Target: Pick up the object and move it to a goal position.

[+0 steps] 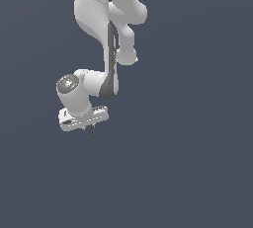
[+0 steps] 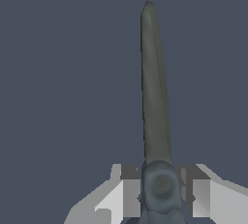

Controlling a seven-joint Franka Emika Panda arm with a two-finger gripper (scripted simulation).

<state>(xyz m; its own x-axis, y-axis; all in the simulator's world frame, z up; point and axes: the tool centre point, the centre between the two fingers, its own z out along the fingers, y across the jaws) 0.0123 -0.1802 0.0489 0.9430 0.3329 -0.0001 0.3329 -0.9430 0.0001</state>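
Observation:
The object, a tiny pair of scissors, shows as thin dark grey blades (image 1: 91,135) hanging below my gripper (image 1: 89,127) in the exterior view. In the wrist view the blades (image 2: 155,87) run long and straight away from the camera, and the pivot sits pinched between my two fingers (image 2: 130,191). The gripper (image 2: 160,191) is shut on the scissors near the pivot. The ring handles are hidden behind the fingers and hand. The scissors appear lifted, with only flat dark ground behind them.
The white arm (image 1: 106,19) comes down from the top of the exterior view. A plain dark blue-grey surface (image 1: 188,163) fills everything else in both views.

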